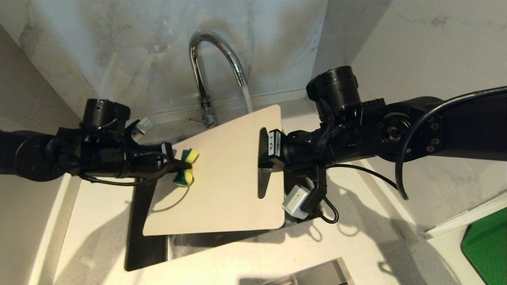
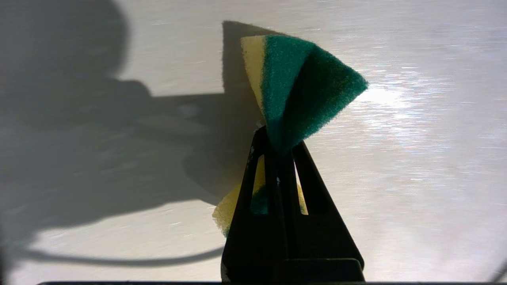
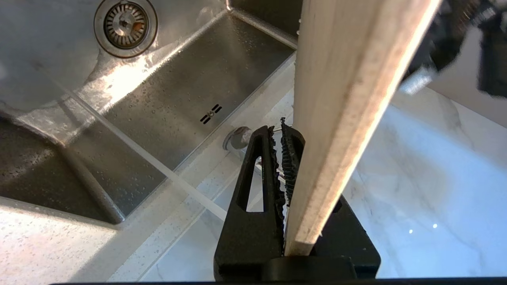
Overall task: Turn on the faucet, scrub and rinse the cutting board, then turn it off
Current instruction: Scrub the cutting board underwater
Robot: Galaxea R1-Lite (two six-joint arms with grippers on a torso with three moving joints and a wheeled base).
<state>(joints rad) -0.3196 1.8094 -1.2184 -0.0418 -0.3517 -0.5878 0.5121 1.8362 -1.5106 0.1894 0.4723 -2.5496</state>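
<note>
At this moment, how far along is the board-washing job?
Done: the faucet is running, with water falling at the cutting board's far edge. In hand: the right gripper holds the board tilted over the sink, and the left gripper presses a sponge at its face. Left: finishing the scrub, rinsing, shutting off the faucet.

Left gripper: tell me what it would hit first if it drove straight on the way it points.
The cutting board. The left gripper, shut on the sponge, points at the board's face, so the sponge would likely press into it first; the gap is hard to judge.
</note>
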